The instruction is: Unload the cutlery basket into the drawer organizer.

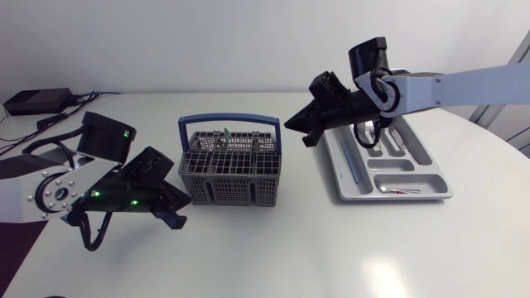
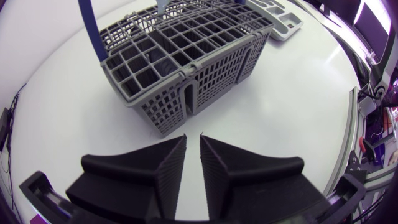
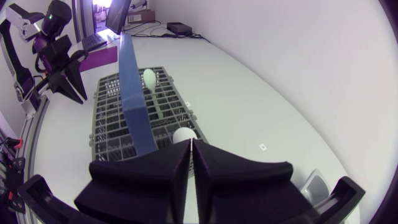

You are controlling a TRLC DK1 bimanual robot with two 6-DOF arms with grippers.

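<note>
Seen from above, the grey plastic cutlery basket (image 1: 230, 170) with its blue bail handle stands at the frame's centre on the round white table (image 1: 331, 248). The pale grey moulded drawer organizer (image 1: 389, 165) lies to its right, with a silver cutlery piece (image 1: 402, 189) in its lowest compartment. The left hand (image 1: 172, 213) hangs at lower left. The right hand (image 1: 300, 131) hangs between basket and organizer.

Left wrist: the left hand (image 2: 193, 140) is clenched on nothing, a thin slit between its fingers, with the cutlery basket (image 2: 186, 68) just ahead.

Right wrist: the right hand (image 3: 191, 144) is clenched and empty. Ahead, two white utensil ends (image 3: 150, 78) stand up from the cutlery basket (image 3: 109, 124).
</note>
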